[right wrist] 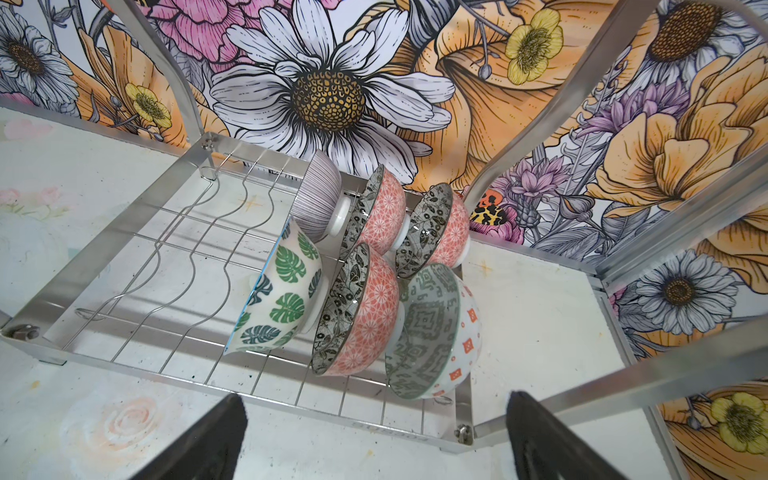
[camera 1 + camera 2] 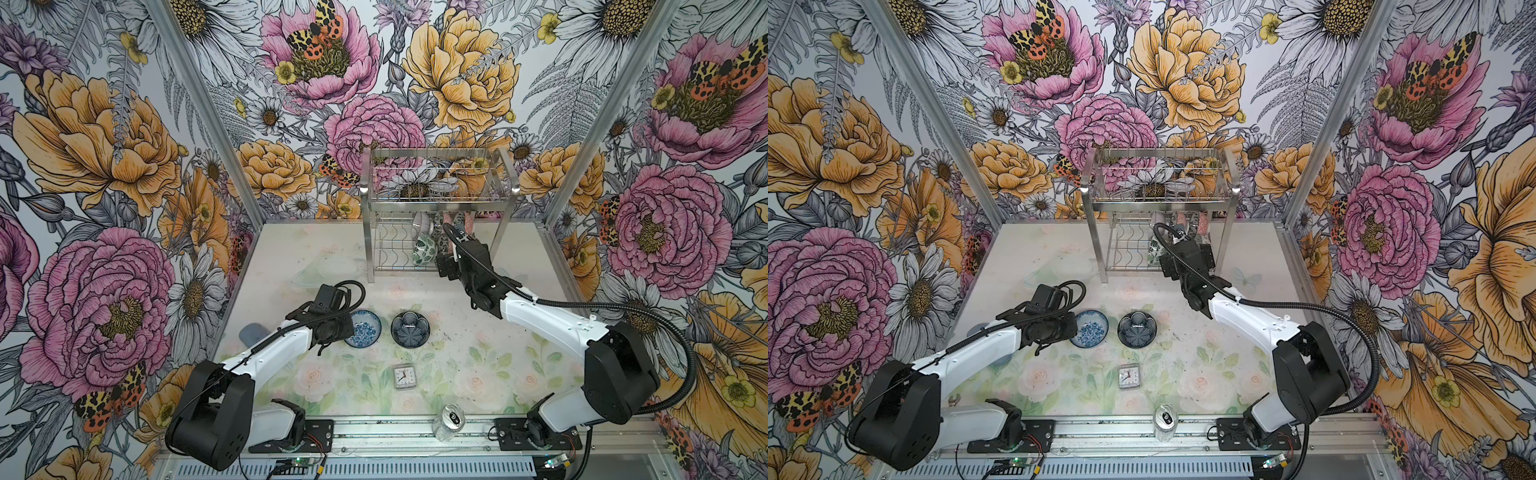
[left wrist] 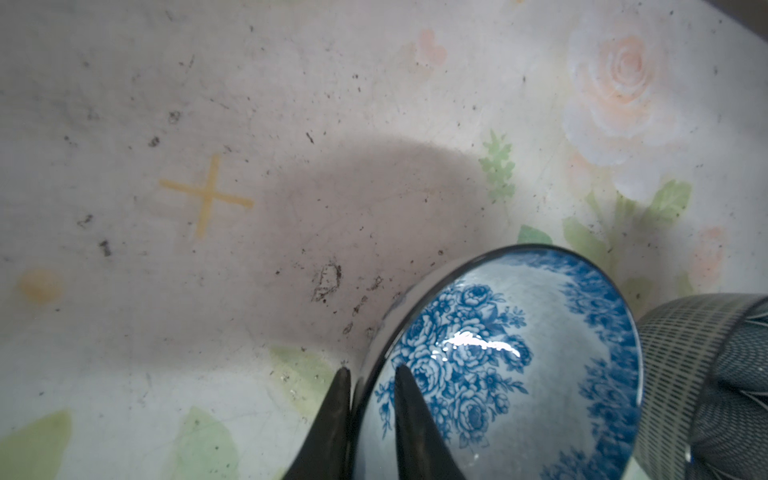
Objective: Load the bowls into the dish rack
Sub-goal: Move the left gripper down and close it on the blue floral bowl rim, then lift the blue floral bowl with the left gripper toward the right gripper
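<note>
Left claw (image 3: 372,370) pinches a bowl; right claw (image 1: 374,397) hangs open by the dish rack (image 2: 367,241).

The rack stands at the middle of the tabletop's (image 2: 291,249) far edge. Six bowls, one with green leaves (image 1: 286,291), stand on edge on the right side of its lower wire shelf. The right claw is wide open with nothing in it, just in front of that shelf. Near the middle of the tabletop, the left claw is squeezed on the rim of the blue flower bowl (image 2: 365,330), one finger inside and one outside. A dark blue bowl (image 2: 410,329) sits just beside it. A can (image 2: 448,422) stands at the near edge, with a small clock (image 2: 404,376) a little farther in. Letters on the rack's front bar are too blurry to read.
</note>
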Controlling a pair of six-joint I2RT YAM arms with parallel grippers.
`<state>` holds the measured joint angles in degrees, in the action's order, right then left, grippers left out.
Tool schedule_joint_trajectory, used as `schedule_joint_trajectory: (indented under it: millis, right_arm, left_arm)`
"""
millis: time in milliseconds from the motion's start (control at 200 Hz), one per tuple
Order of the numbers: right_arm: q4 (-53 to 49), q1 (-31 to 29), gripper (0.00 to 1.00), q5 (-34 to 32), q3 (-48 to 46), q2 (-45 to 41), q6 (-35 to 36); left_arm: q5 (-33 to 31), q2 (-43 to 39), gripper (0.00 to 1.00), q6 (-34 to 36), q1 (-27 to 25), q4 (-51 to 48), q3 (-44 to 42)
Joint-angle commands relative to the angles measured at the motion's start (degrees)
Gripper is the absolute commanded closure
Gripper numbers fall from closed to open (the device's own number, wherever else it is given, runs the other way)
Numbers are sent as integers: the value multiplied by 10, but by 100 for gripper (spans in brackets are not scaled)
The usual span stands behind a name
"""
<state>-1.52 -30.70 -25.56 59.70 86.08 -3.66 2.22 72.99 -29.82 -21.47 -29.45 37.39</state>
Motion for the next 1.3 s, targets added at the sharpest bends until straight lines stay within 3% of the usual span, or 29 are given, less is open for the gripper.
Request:
schedule_joint_trajectory:
  millis: [0,80,485,746,901,1296]
  right_arm:
    - [-5,4,1,7,-2,6,-11]
    - [-7,4,1,6,-3,4,-11]
    - [-12,5,1,12,-8,-10,-18]
    - [-34,2,1,18,-19,-48,-26]
    - [-49,-12,0,25,-26,-75,-33]
    - [-96,-72,0,47,-17,-134,-65]
  left_arm:
    - [9,-1,89,7,5,16,-5]
    - [10,-6,100,8,5,15,-5]
    - [-6,-66,100,23,1,-4,11]
    - [-89,-112,100,39,-62,-9,57]
    - [-126,-101,100,55,-82,12,90]
    - [-106,3,100,88,-114,141,194]
